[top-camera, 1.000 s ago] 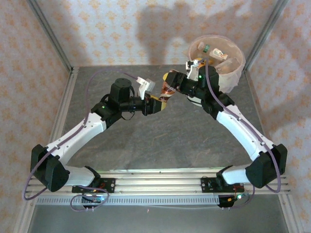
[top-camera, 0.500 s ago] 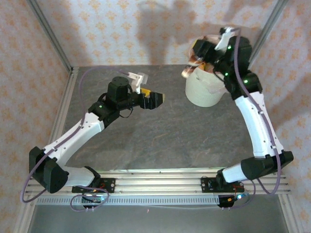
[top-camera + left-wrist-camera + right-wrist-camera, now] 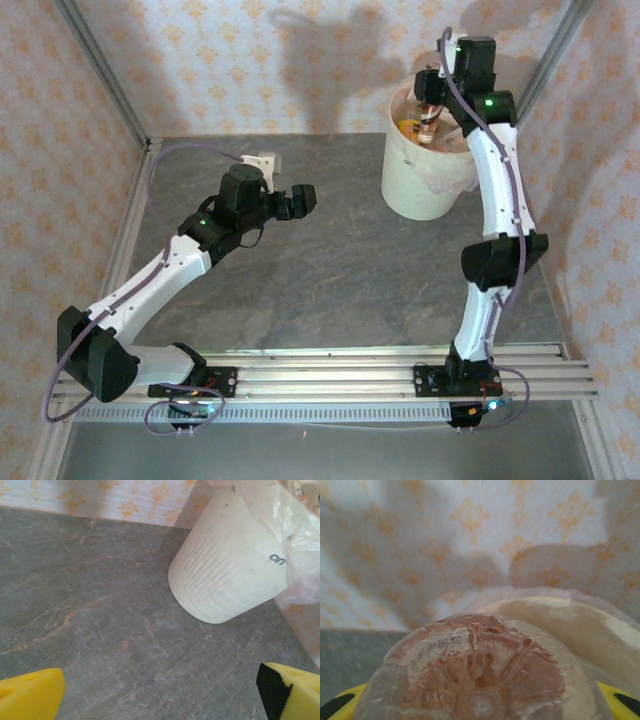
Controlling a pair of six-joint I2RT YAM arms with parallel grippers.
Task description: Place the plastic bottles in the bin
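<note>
My right gripper (image 3: 431, 92) hangs over the bin (image 3: 420, 185), shut on a clear plastic bottle (image 3: 430, 112) with brownish contents that points down into the opening. In the right wrist view the bottle's ribbed base (image 3: 480, 670) sits between the yellow fingertips (image 3: 340, 704), with the bin's rim (image 3: 580, 612) beyond it. An orange item (image 3: 407, 127) lies inside the bin. My left gripper (image 3: 303, 198) is open and holds nothing, high over the table to the left of the bin. The left wrist view has its yellow pads (image 3: 30, 695) wide apart and the bin's white wall (image 3: 225, 575) ahead.
A clear liner bag (image 3: 300, 555) drapes over the bin's rim. Patterned walls (image 3: 250, 60) close off the back and sides, with metal posts (image 3: 100, 70) at the corners. Grey stone tabletop (image 3: 330, 270) lies between the arms.
My left gripper let go of the bottle, opened wide and drew back to the left. My right arm lifted the bottle up and swung it over the bin.
</note>
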